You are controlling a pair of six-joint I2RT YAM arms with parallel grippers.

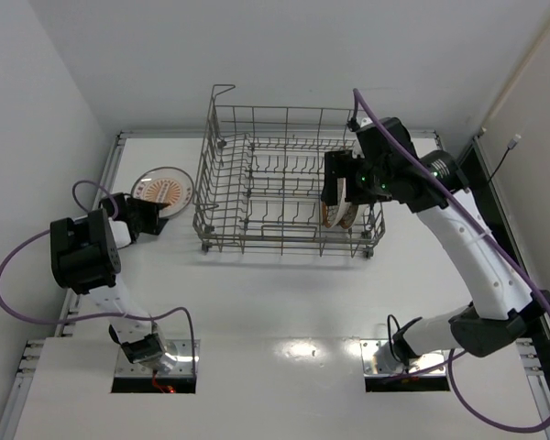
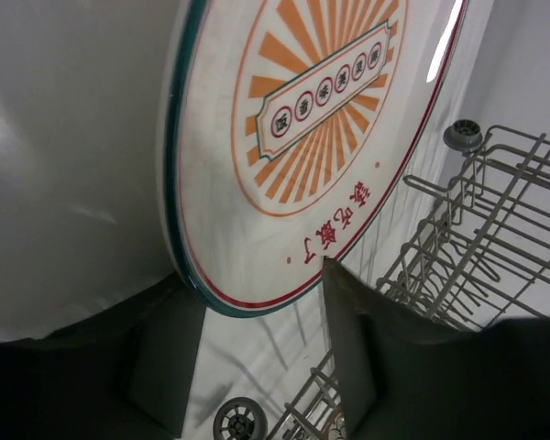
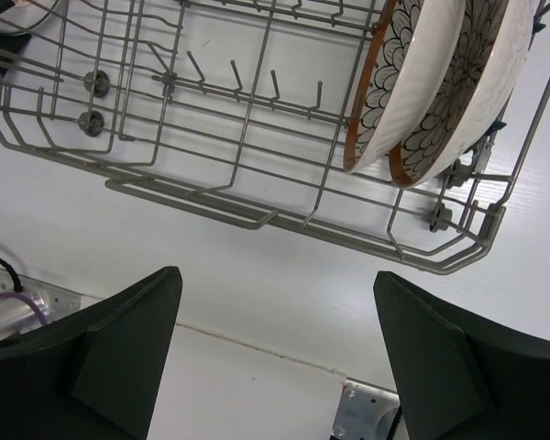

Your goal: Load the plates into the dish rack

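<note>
The white plate with the orange centre motif point(image 1: 165, 190) lies left of the dish rack point(image 1: 257, 183). In the left wrist view this plate point(image 2: 302, 137) fills the frame, with the rack point(image 2: 477, 238) to its right. My left gripper point(image 1: 153, 214) point(image 2: 252, 275) is closing on the plate's near rim, one finger under it and one fingertip point(image 2: 328, 268) on its face. Two brown-rimmed petal-pattern plates point(image 1: 335, 215) point(image 3: 390, 92) point(image 3: 458, 101) stand upright between tines at the rack's right end point(image 3: 192, 203). My right gripper point(image 1: 335, 191) point(image 3: 277, 273) is open and empty just above them.
The rack's raised corner loop point(image 1: 222, 89) stands at its back left. Small rack wheels point(image 2: 463, 137) rest on the table beside the white plate. White walls close in on the left and back. The arm base plates point(image 1: 154, 367) point(image 1: 408, 360) sit at the near edge.
</note>
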